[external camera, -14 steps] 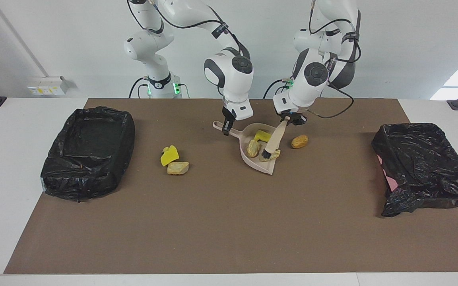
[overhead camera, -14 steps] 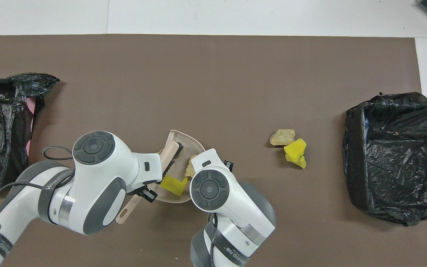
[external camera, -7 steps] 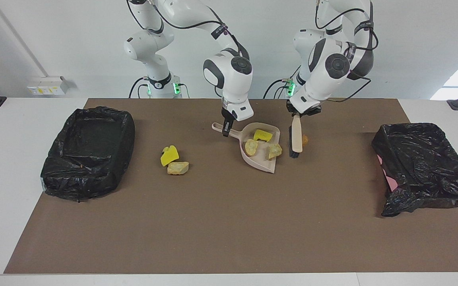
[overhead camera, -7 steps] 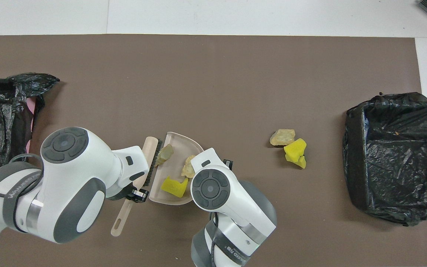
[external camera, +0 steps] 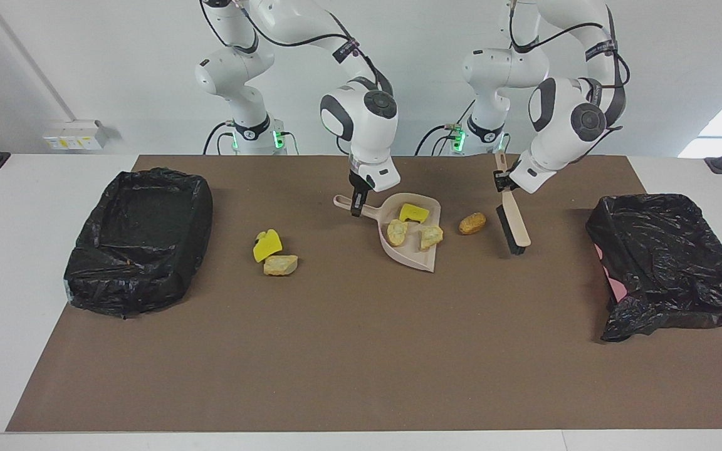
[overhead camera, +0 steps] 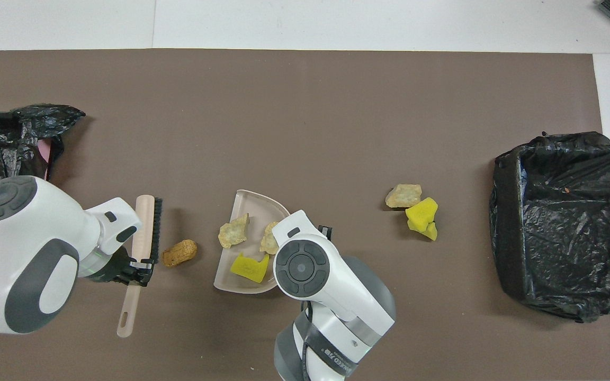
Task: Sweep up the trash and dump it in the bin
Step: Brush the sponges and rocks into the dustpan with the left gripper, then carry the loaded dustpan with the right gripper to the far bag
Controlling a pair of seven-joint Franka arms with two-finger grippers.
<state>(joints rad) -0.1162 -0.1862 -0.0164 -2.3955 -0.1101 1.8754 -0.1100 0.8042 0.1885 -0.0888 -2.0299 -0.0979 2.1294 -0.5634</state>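
We risk knocking the brown bread-like lump (external camera: 472,223) past the beige plastic dustpan (external camera: 420,254) if our beige hand brush (external camera: 514,221) sweeps crookedly. Our left claw (external camera: 502,181) is clamped on the brush handle, hanging beside the lump; our right claw (external camera: 355,207) grips the dustpan handle mid-surface, three scraps inside.

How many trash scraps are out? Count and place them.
6. In the dustpan: one yellow sponge piece, two tan lumps. Between dustpan and brush: a brown lump. Toward the right arm's end: another sponge piece beside a tan lump.
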